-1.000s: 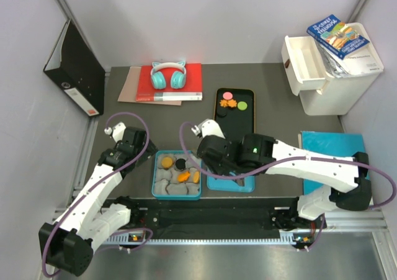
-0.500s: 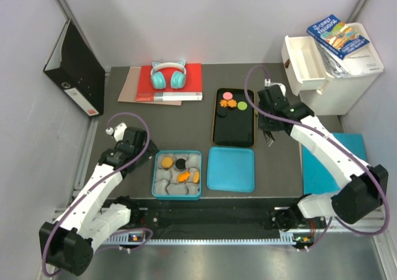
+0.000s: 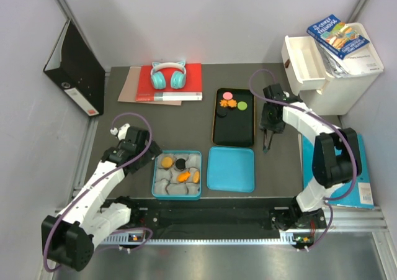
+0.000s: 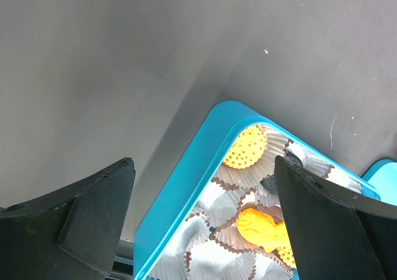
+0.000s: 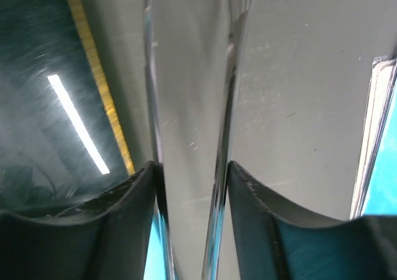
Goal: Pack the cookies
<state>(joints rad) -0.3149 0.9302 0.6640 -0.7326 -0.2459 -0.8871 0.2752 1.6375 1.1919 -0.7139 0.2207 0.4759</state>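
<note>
Left gripper spread wide; right gripper, pointing down, pinches metal tongs.

Cookies in the teal box: four, namely three orange, one of them fish-shaped, and one black. On the black tray there is one pink, one green, a small clump of orange whose number is unclear, and what look like two black.

White paper cups line the box, too crowded to count.

- One teal lid
- One pair of headphones
- One red book
- One black binder
- One white drawer unit
- One book on top of it

Two arms, with a left gripper and a right gripper, and one pair of metal tongs.
</note>
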